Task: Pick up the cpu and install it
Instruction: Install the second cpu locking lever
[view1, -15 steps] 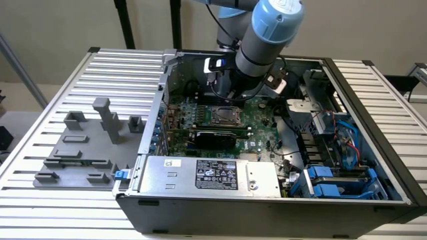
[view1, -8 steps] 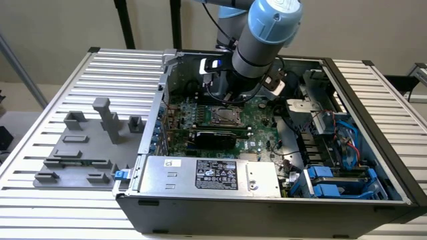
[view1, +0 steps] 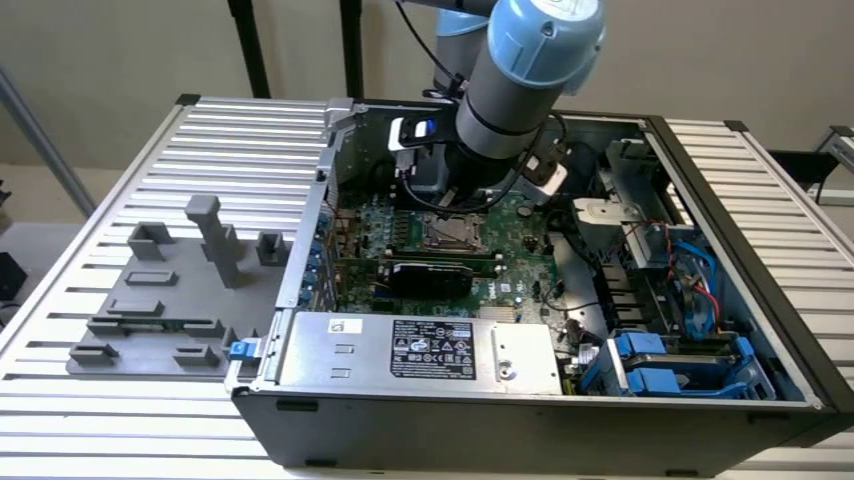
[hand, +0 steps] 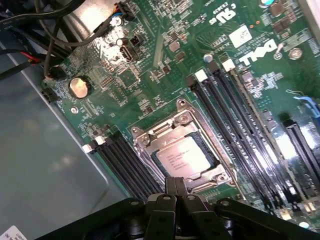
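**Silvery chip seated in its socket, fingers together above it**

Silvery-white and flat, the cpu (hand: 186, 157) lies inside the metal socket frame (hand: 182, 150) on the green motherboard (hand: 150, 60). Small dark print crosses its top, too fine to read. In the wrist view the gripper (hand: 176, 192) hangs just over the near edge of that frame, its two black fingers (hand: 170, 187) pressed together with nothing between them.

Black memory slots (hand: 230, 125) run in long rows on one side of the socket, and a shorter bank (hand: 122, 160) sits on the other. A round coin battery (hand: 79, 87) shines near a bundle of black cables (hand: 45, 35). White letters on the board read "DELL" (hand: 257, 52), beside a white sticker (hand: 241, 36).

In the exterior view the blue-and-grey arm (view1: 527, 70) comes down from the top centre of the frame into the open computer case (view1: 534, 425), and the cpu (view1: 449, 233) shows under it near the middle of the picture. A black card (view1: 427, 275) lies across the board just below the socket. Lower still sits the silver power-supply box (view1: 414, 350), carrying a black label with unreadable print. Blue drive brackets (view1: 667, 365) fill the lower right corner, with blue and red wires (view1: 701, 280) above them. At the left of the frame, a grey fixture tray (view1: 160, 310) with upright blocks rests on the ribbed metal table (view1: 80, 250).
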